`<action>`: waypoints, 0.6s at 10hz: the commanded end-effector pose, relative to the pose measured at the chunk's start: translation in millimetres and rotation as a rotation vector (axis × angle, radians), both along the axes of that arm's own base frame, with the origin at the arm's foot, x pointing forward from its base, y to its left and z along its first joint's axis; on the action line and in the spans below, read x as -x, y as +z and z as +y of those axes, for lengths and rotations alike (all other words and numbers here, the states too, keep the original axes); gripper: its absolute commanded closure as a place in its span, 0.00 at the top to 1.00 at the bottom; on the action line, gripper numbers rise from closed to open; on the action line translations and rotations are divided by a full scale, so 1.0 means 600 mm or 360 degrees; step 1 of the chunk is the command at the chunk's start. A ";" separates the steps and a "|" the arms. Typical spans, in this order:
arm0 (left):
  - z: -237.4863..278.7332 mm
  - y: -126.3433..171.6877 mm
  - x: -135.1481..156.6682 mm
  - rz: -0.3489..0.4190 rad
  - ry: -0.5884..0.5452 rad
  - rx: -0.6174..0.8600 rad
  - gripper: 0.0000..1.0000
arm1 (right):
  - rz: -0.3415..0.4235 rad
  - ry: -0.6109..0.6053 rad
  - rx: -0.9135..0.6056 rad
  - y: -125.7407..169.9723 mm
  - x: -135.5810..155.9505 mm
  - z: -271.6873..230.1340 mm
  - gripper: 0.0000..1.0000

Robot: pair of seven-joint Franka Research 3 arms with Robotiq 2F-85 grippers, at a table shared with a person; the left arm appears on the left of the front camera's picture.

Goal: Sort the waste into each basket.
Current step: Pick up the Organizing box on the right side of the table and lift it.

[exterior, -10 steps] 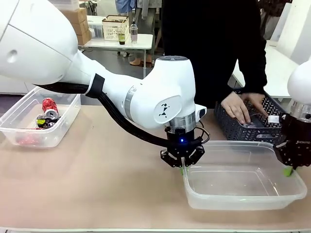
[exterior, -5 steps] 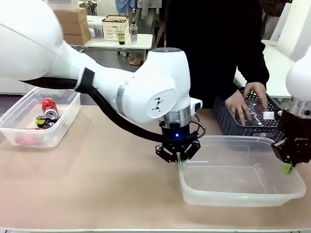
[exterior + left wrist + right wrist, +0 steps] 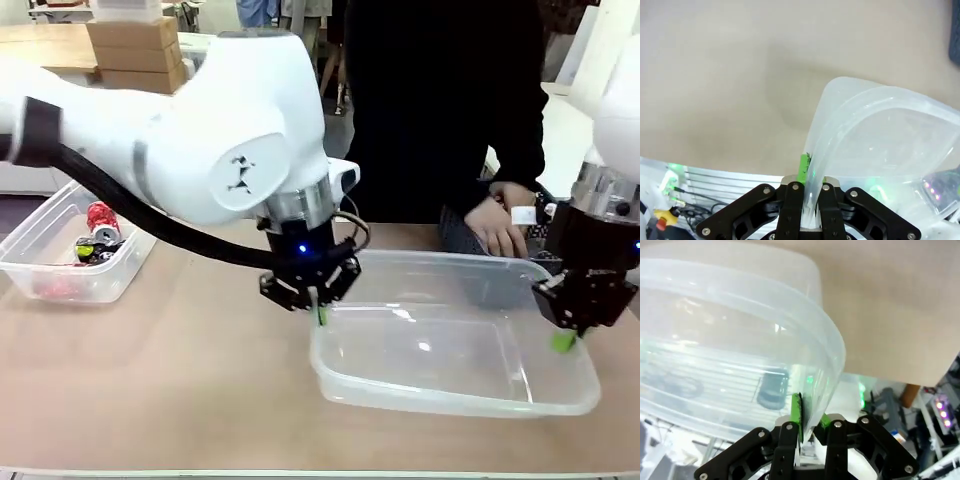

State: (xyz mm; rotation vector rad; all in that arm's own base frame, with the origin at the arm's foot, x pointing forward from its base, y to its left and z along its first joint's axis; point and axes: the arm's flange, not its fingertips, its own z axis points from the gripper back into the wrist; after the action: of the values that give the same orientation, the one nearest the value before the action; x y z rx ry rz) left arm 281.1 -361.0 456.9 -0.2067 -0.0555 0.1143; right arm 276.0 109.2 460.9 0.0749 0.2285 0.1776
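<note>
Slippage or twisting of the empty clear tub (image 3: 420, 385), placed right of centre at the counter (image 3: 180, 380), is judged likely if the left hand (image 3: 320, 315) and right hand (image 3: 563, 341), each clamped tight on an opposite rim, are moved unevenly.

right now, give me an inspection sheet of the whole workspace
surface: tan table, no loose waste seen on it
job's things: clear tub with nothing seen inside; second clear tub at the robot's left holds red cans
clutter: dark lattice basket behind the clear tub, person's hand over it
grippers: left gripper shut on the clear tub's left rim; right gripper shut on its right rim
cables: black hose along the left arm
surroundings: cardboard boxes behind
</note>
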 end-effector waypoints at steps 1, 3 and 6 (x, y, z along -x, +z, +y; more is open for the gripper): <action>0.069 0.049 -0.014 -0.0122 0.0135 0.0077 0.00 | 0.0051 -0.0033 -0.0182 0.020 -0.055 0.059 0.00; 0.124 0.062 -0.046 -0.0109 0.0098 0.0063 0.00 | 0.0040 -0.0194 -0.0314 0.037 -0.108 0.087 0.00; 0.177 0.054 -0.114 -0.0036 0.0078 -0.0004 0.00 | 0.0146 -0.0185 -0.0315 0.048 -0.170 0.108 0.00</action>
State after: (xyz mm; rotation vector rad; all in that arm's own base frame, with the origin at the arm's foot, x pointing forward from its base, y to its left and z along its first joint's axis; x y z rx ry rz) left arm 335.3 -259.8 485.9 -0.1993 -0.0991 0.1343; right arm 371.9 170.4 482.6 0.2889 0.2546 0.1021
